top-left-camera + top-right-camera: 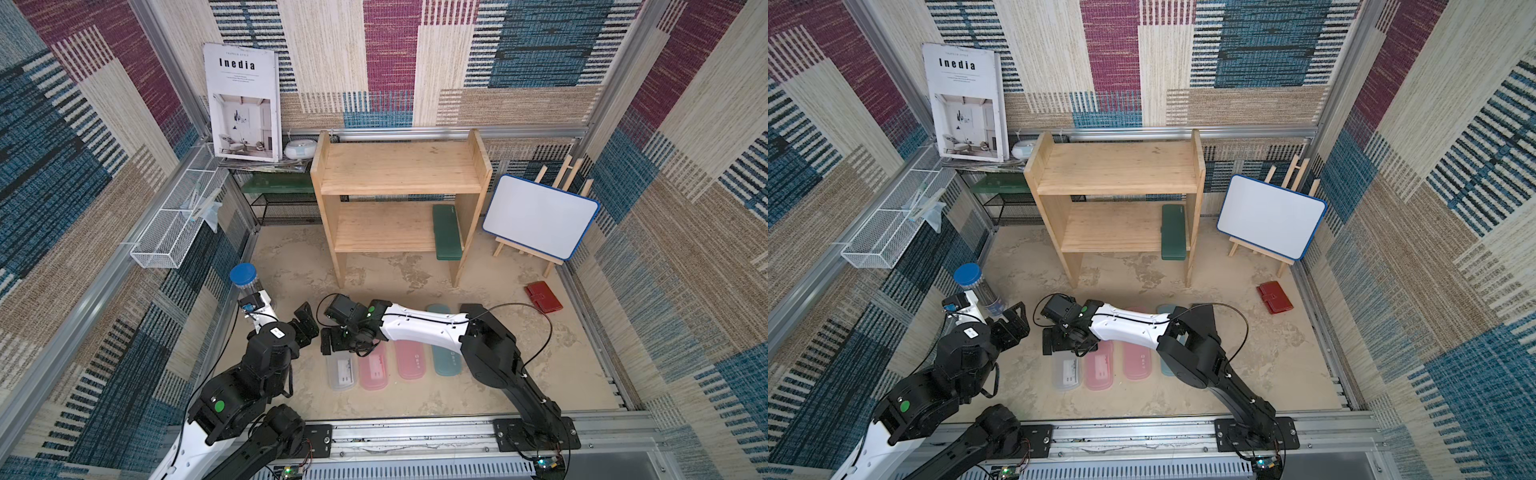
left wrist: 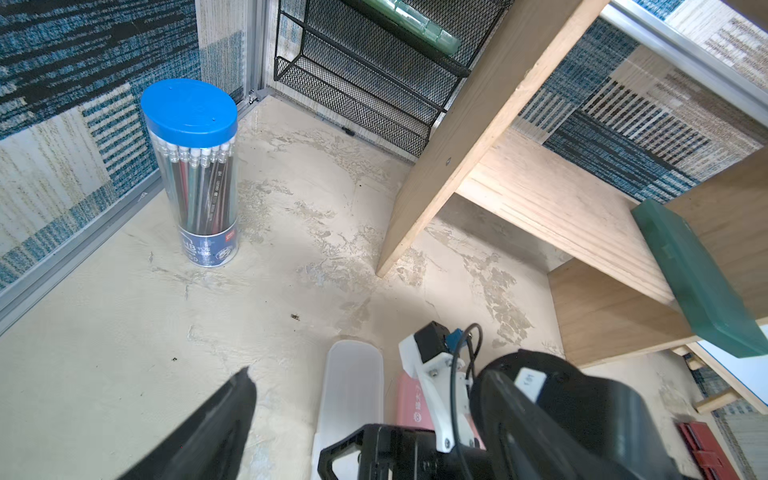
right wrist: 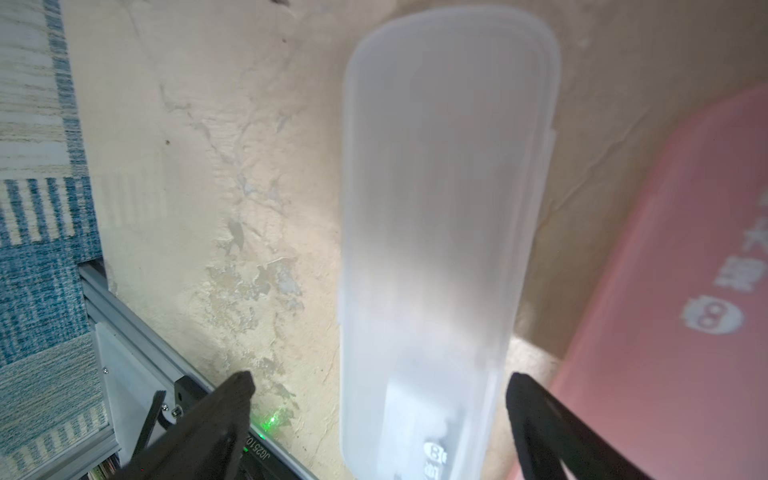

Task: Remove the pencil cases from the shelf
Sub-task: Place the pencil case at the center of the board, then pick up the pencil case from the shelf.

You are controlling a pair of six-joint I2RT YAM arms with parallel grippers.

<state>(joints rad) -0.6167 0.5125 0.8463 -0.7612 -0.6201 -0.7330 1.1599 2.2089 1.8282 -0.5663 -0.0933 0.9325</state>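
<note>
The clear case (image 3: 436, 208) lies on the table (image 3: 166, 124), between the fingers (image 3: 216, 415) of the right gripper (image 3: 380, 376).
The fingers are spread wide, one on each side. The green case (image 1: 446, 232) sits on the shelf (image 1: 399, 166).

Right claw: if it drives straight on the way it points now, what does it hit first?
Most likely the frosted case, which lies lengthwise between the fingers of the open right claw. The fingertips may instead pass either side and touch the table first; depth is unclear in the wrist view.
</note>
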